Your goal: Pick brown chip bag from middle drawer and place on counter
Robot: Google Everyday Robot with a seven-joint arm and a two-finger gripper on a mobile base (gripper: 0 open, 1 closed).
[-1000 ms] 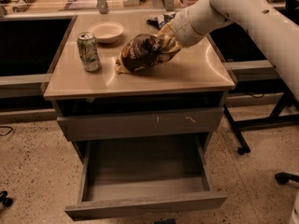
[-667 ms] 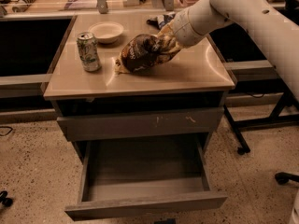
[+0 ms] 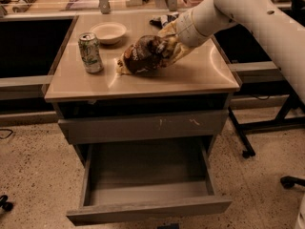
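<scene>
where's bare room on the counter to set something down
Bare: front strip and right front corner of the counter, in front of the chip bag. Crowded: the back half, with can, bowl and gripper at the bag's right end.

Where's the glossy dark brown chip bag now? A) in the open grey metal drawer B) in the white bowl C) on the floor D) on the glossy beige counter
D: the dark brown chip bag lies on the beige counter, with the gripper at its image-right end.
</scene>
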